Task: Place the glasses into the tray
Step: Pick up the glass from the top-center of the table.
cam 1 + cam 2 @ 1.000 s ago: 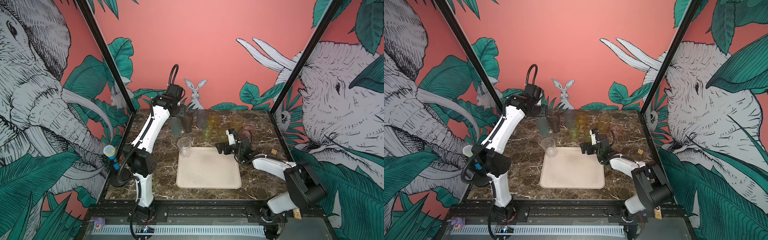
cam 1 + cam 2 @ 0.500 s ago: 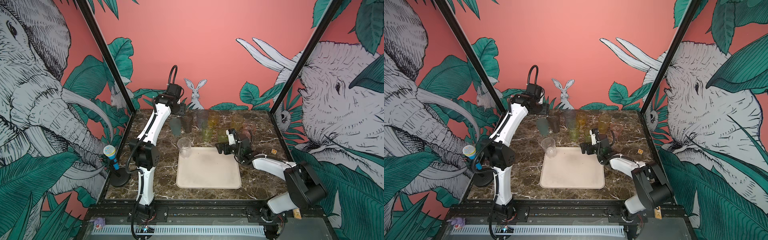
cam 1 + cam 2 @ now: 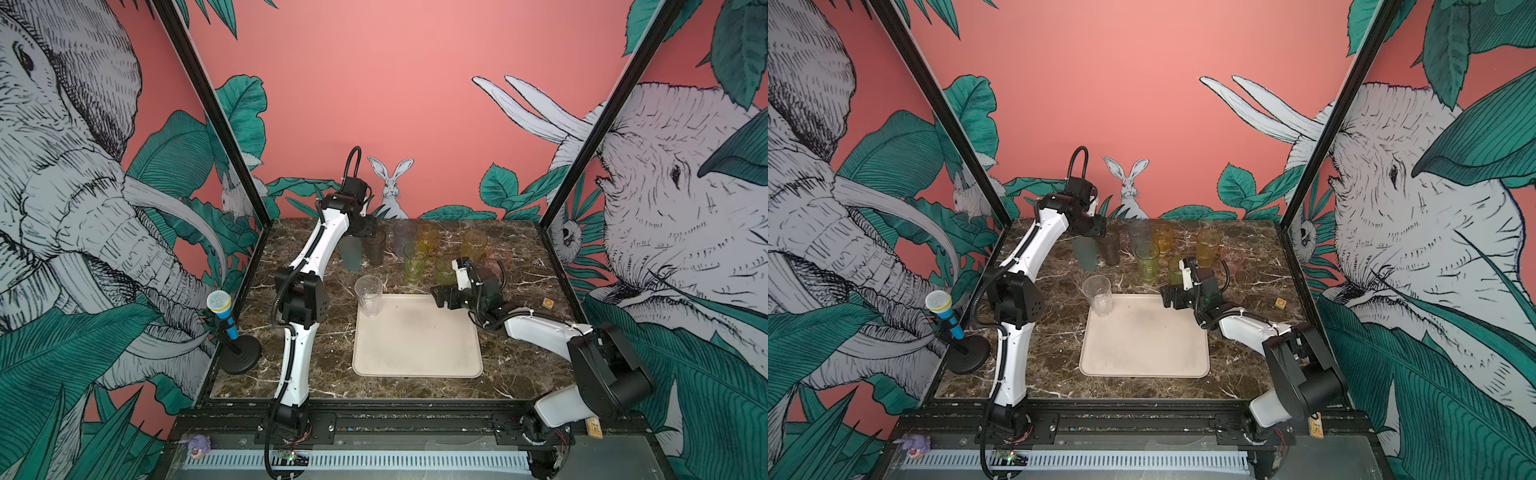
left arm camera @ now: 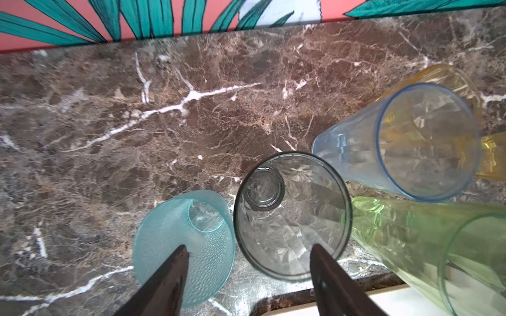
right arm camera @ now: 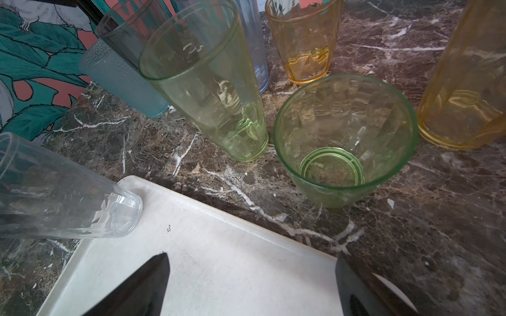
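The cream tray point(image 3: 415, 345) point(image 3: 1144, 349) lies mid-table, and a clear glass point(image 3: 368, 296) point(image 5: 63, 197) stands on its far left corner. Other glasses stand behind it on the marble: teal point(image 4: 183, 251), smoky grey point(image 4: 292, 216), blue point(image 4: 427, 142), tall green point(image 5: 208, 82), short green point(image 5: 345, 136), amber point(image 5: 304, 41), yellow point(image 5: 465, 82) and pink point(image 3: 1233, 259). My left gripper point(image 4: 248, 246) point(image 3: 365, 230) hangs open above the teal and grey glasses, one fingertip over each, holding nothing. My right gripper point(image 5: 250, 257) point(image 3: 440, 296) is open and empty over the tray's far right corner.
A toy microphone on a black stand point(image 3: 224, 316) sits at the table's left edge. A small wooden block point(image 3: 548, 303) lies at the right. Black frame posts and the back wall bound the marble table point(image 3: 324, 357).
The left arm's elbow has swung farther in toward the back, while its gripper stays over the teal and grey glasses. The right arm has not moved.
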Controlling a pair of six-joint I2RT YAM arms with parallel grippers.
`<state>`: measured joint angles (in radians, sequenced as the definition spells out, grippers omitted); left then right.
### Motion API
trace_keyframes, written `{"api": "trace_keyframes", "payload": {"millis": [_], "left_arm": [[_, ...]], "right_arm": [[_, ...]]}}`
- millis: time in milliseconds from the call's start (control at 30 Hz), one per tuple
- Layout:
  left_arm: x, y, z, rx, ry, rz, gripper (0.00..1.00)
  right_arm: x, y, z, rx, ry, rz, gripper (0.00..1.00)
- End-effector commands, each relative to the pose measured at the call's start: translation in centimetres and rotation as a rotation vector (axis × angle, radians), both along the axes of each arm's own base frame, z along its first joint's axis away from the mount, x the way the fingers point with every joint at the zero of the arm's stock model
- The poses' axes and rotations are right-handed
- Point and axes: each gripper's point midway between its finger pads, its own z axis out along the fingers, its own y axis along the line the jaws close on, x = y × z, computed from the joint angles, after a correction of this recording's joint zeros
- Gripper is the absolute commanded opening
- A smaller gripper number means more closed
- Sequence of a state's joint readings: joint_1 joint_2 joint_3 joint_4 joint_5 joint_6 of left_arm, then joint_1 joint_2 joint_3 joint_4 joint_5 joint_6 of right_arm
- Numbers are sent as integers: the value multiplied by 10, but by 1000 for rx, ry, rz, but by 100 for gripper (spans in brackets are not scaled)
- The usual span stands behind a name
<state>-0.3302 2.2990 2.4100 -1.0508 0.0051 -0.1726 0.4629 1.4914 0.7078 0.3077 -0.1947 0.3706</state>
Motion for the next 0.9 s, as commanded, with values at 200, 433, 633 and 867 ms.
{"api": "trace_keyframes", "payload": {"millis": [200, 433, 633, 867], "left_arm": [[5, 0, -11, -37, 38, 29, 72], [7, 2, -18, -40, 58, 58, 71], [10, -1, -20, -58, 57, 60, 65], [13, -3, -20, -70, 50, 63, 57]], "right_arm": [[5, 4, 18, 20, -46, 2, 97], [6, 4, 17, 20, -42, 0, 97], [5, 5, 16, 23, -36, 5, 97], [5, 4, 16, 21, -34, 3, 97]]}}
